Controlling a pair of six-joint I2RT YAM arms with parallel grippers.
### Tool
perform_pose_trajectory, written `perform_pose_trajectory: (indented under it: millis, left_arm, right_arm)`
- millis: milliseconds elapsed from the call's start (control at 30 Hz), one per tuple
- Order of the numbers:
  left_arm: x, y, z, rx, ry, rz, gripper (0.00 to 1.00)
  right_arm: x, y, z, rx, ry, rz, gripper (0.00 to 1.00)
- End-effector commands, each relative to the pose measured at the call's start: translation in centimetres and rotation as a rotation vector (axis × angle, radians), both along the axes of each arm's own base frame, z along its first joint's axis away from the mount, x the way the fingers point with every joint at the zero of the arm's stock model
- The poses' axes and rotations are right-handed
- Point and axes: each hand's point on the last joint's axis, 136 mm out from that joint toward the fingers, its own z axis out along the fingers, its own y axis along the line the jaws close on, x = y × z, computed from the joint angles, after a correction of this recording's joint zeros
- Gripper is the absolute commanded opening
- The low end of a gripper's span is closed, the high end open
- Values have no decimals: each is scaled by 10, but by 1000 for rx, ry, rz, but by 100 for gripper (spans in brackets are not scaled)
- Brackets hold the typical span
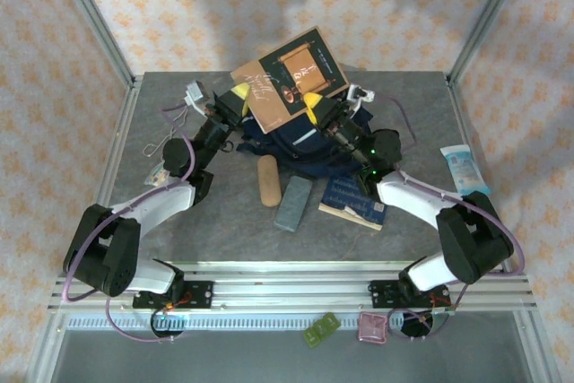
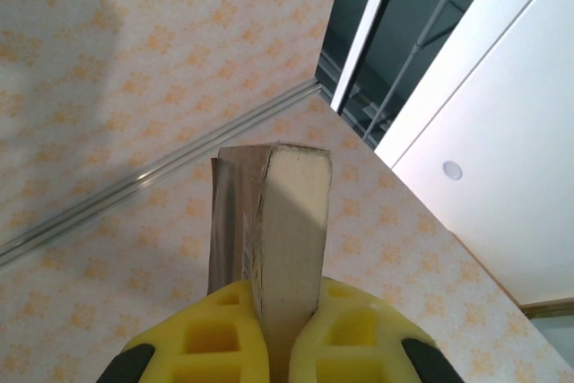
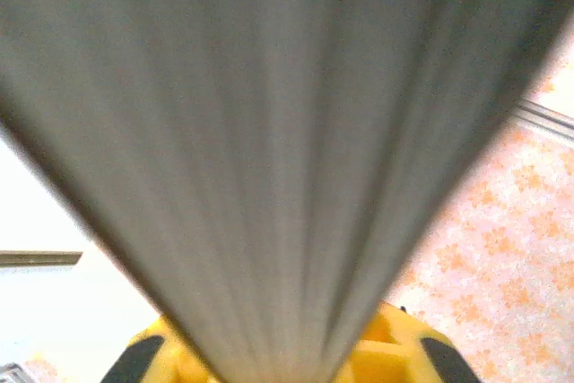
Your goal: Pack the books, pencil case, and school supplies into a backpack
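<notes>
Above the backpack, left jaws and right jaws each clamp an edge of the brown book.

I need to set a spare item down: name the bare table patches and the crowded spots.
Bare: the near strip between the rail and the grey-blue case; the far right corner behind the pale packet. Crowded: the middle, where the backpack, tan case and blue book bunch, the brown book held above the backpack.
</notes>
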Motion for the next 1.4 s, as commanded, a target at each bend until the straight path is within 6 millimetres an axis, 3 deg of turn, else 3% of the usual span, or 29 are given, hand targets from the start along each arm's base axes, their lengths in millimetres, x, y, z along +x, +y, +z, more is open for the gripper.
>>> perform_pose_trajectory:
  millis: [0, 67, 167, 267, 367, 500, 700, 833, 1000, 1133, 1367]
  left_arm:
    - [-17, -3, 20, -1, -93, -8, 18]
    - [-12, -5, 11, 34, -59, 6, 42]
    - [3, -8, -16, 168, 39, 71, 58]
    - [24, -15, -59, 446, 168, 162, 73]
    - [35, -27, -109, 737, 264, 226, 75]
    - [47, -51, -166, 1009, 335, 195, 72]
    - [75, -96, -222, 1446, 351, 159, 70]
    - [96, -123, -262, 1673, 374, 77, 72]
    - [113, -149, -294, 1832, 366, 1, 75]
    - [115, -164, -306, 1933, 332, 2, 78]
    - [123, -162, -320, 2073, 306, 116, 75]
  right_arm:
    - [-4, 4, 11, -19, -36, 10, 0]
    - [2, -4, 9, -27, -20, -23, 0]
    - [14, -20, 1, -115, 1, -102, 0]
    - [22, -43, -10, -242, 31, -223, 0]
    - [35, -79, -30, -350, 132, -358, 0]
    - [30, -125, -42, -382, 191, -464, 0]
    - [24, -194, -67, -534, 319, -691, 0]
    - [15, -227, -73, -547, 360, -773, 0]
    - [11, -248, -91, -584, 429, -821, 0]
    - [12, -253, -100, -588, 448, -826, 0]
    - [14, -248, -101, -568, 430, -793, 0]
